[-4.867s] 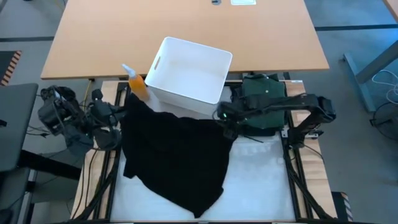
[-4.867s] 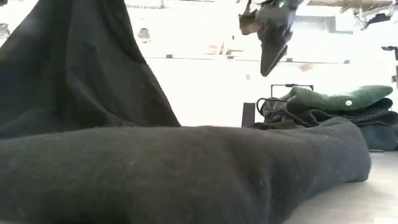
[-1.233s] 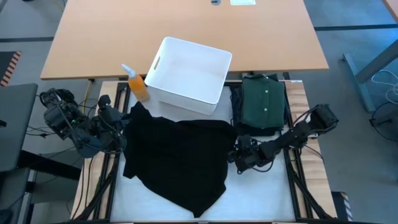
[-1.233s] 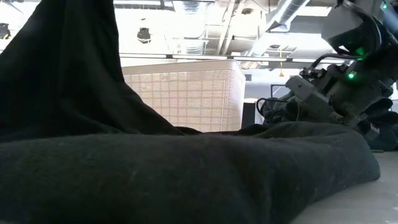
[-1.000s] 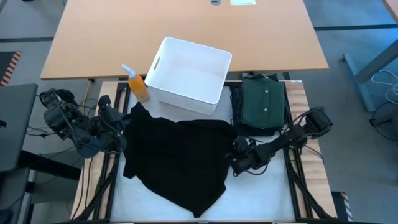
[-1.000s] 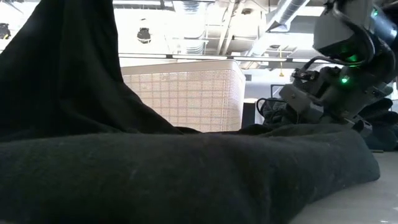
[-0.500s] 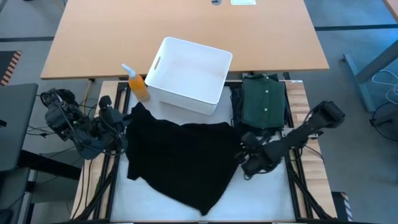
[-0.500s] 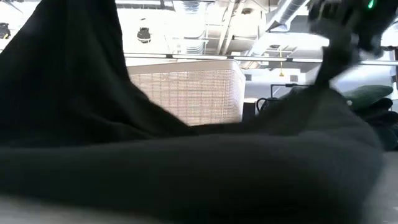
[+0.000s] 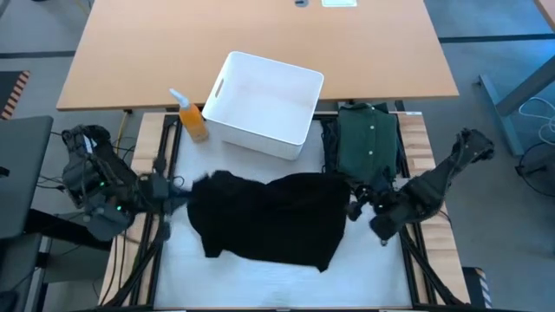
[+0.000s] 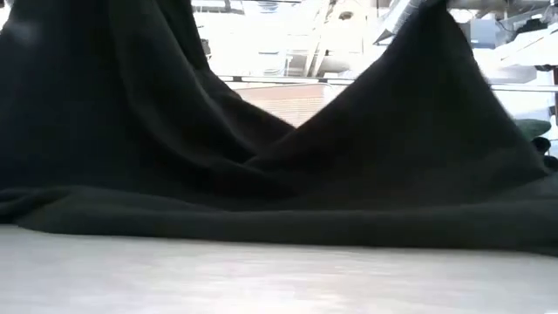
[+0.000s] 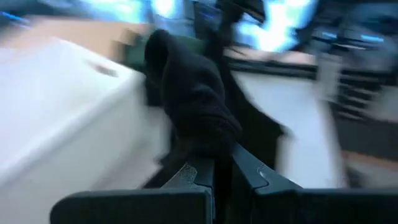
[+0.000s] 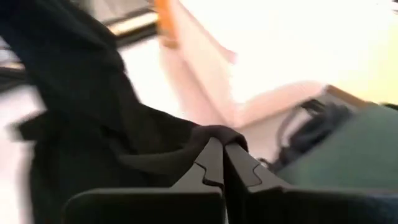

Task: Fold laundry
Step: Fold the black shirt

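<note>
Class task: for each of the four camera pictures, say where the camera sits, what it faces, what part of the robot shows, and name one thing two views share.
High view: overhead, facing down; both arms, white plastic bin.
Low view: table height; soft black garment fills it, no arm clear.
Left wrist view: behind left end effector, pinching the garment.
Right wrist view: behind right end effector, pinching it too.
Shared: the garment, in all four.

The black garment [image 9: 269,217] is showing as soft, matt cloth, draping in loose folds. The folded green shirt [image 9: 368,143] is looking like matt woven cloth. The white bin [image 9: 264,104] is appearing as smooth plastic. The white surface [image 10: 261,279] is lying smooth and matt; the desk [image 9: 260,39] beyond is looking like pale smooth wood.
</note>
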Available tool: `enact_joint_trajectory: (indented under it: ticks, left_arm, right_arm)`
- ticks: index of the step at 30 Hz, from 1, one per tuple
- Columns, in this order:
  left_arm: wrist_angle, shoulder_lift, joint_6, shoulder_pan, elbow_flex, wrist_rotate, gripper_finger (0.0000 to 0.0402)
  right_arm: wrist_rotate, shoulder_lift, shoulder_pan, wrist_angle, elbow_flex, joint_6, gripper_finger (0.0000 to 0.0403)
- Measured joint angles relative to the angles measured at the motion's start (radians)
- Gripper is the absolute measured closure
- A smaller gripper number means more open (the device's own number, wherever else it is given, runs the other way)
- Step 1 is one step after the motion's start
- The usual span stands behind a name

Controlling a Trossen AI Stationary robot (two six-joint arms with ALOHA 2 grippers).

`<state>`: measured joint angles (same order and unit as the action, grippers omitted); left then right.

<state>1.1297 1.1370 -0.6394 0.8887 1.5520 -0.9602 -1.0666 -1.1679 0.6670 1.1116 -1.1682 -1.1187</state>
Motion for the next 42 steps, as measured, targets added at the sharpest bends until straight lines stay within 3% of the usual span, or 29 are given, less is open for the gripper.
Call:
enact_joint_trajectory:
  ticks: [5, 8, 11, 16, 17, 19, 21, 23, 25, 26, 27, 31, 34, 39, 42]
  left_arm:
    - [0.005, 0.067, -0.111, 0.009, -0.019, 0.272, 0.0401]
    - [-0.01, 0.095, -0.134, -0.007, -0.066, 0.365, 0.0402]
    - [0.002, 0.123, -0.087, -0.072, -0.068, 0.307, 0.0402]
    - [0.069, 0.08, 0.112, -0.189, 0.109, 0.0, 0.0402]
    - [0.042, 0.07, 0.185, -0.187, 0.152, -0.012, 0.0402]
    - [-0.041, 0.062, 0.301, -0.135, 0.193, 0.102, 0.0402]
    - [-0.05, 0.065, 0.301, -0.028, 0.15, 0.235, 0.0402]
    - [0.042, 0.079, 0.176, 0.062, 0.037, 0.234, 0.0401]
    - [0.161, 0.09, 0.026, 0.072, -0.091, 0.231, 0.0402]
    - [0.207, 0.082, -0.06, 0.055, -0.145, 0.198, 0.0401]
    - [0.239, 0.068, -0.146, 0.037, -0.2, 0.175, 0.0401]
    - [0.254, 0.017, -0.356, 0.001, -0.374, 0.205, 0.0401]
    - [0.222, -0.03, -0.376, -0.028, -0.44, 0.191, 0.0401]
    - [0.147, -0.077, -0.424, -0.069, -0.546, 0.219, 0.0401]
    - [0.033, -0.092, -0.407, -0.093, -0.645, 0.313, 0.0401]
  right_arm:
    - [0.097, 0.053, 0.065, -0.087, -0.066, 0.106, 0.0389]
    - [0.103, 0.061, 0.086, -0.11, -0.097, 0.153, 0.0389]
    - [0.102, 0.065, 0.06, -0.107, -0.154, 0.225, 0.0389]
    - [0.048, 0.062, -0.007, -0.169, -0.335, 0.57, 0.0389]
    - [0.056, 0.052, 0.009, -0.211, -0.37, 0.67, 0.0389]
    - [0.148, 0.025, 0.109, -0.245, -0.402, 0.769, 0.0389]
    - [0.175, -0.01, 0.276, -0.117, -0.384, 0.658, 0.0389]
    - [0.152, -0.061, 0.389, 0.151, -0.322, 0.335, 0.0389]
    - [0.149, -0.126, 0.399, 0.438, -0.225, -0.094, 0.0389]
    - [0.164, -0.132, 0.391, 0.452, -0.174, -0.285, 0.0389]
    - [0.157, -0.108, 0.376, 0.438, -0.108, -0.342, 0.0389]
    - [0.229, -0.016, 0.318, 0.325, 0.082, -0.452, 0.0389]
    - [0.308, -0.003, 0.249, 0.305, 0.15, -0.472, 0.0389]
    - [0.324, 0.009, 0.163, 0.175, 0.215, -0.456, 0.0389]
    - [0.476, -0.004, 0.114, -0.01, 0.278, -0.347, 0.0389]
